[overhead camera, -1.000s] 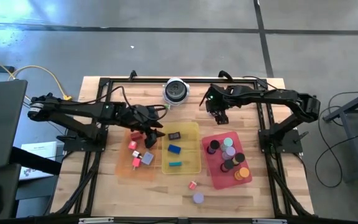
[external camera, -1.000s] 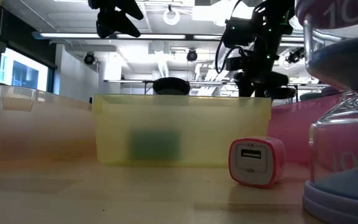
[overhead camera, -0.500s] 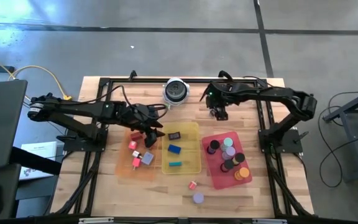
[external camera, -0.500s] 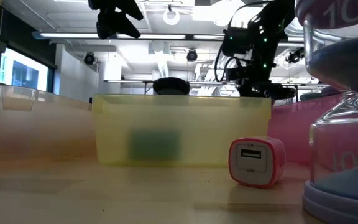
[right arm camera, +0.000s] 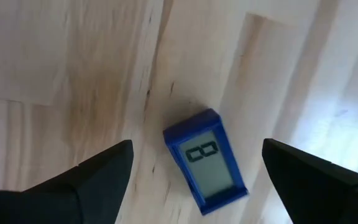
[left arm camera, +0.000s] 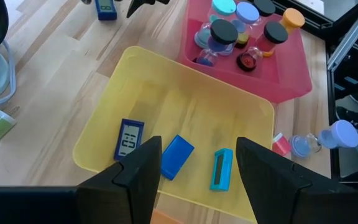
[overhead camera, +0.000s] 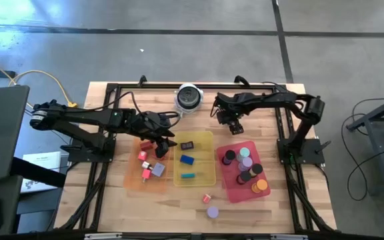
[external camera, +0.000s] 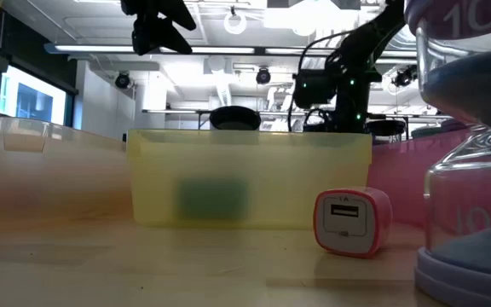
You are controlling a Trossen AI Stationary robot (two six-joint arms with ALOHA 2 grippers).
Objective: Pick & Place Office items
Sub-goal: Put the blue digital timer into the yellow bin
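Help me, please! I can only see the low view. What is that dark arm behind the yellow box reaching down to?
Observer: The right gripper hangs open over a little blue piece with a screen, which lies flat on the bare wood.
Operator: Is it holding it?
Observer: No. Its fingers stand wide on either side and do not touch it.
Operator: What is the other arm doing?
Observer: The left gripper hovers open above the yellow tray. The tray holds a blue block, a teal block and another screen piece.
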